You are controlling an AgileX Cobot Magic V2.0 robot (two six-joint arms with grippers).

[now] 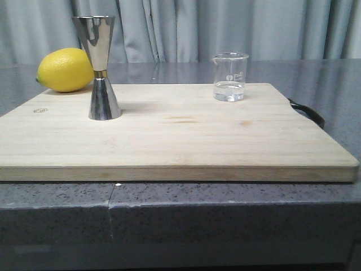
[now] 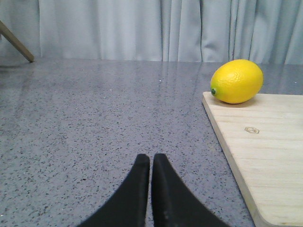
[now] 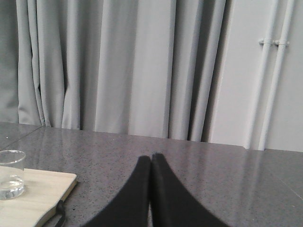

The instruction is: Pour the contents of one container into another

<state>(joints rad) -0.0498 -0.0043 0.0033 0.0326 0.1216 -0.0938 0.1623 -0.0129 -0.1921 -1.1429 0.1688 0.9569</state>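
A small clear glass beaker (image 1: 230,77) with white marks and a little clear liquid stands at the back right of the wooden cutting board (image 1: 169,141). The tall steel hourglass jigger (image 1: 101,68) with a gold waist band stands upright at the board's back left. The beaker (image 3: 10,174) also shows in the right wrist view, on the board's corner. My left gripper (image 2: 151,158) is shut and empty, over bare counter left of the board. Shut and empty too, my right gripper (image 3: 151,158) hangs over the counter to the right of the board. Neither gripper appears in the front view.
A yellow lemon (image 1: 65,69) lies behind the jigger at the board's back left corner; the lemon (image 2: 236,81) is also in the left wrist view. A black strap (image 1: 307,111) hangs off the board's right edge. Grey speckled counter (image 1: 225,197) surrounds the board; curtains hang behind.
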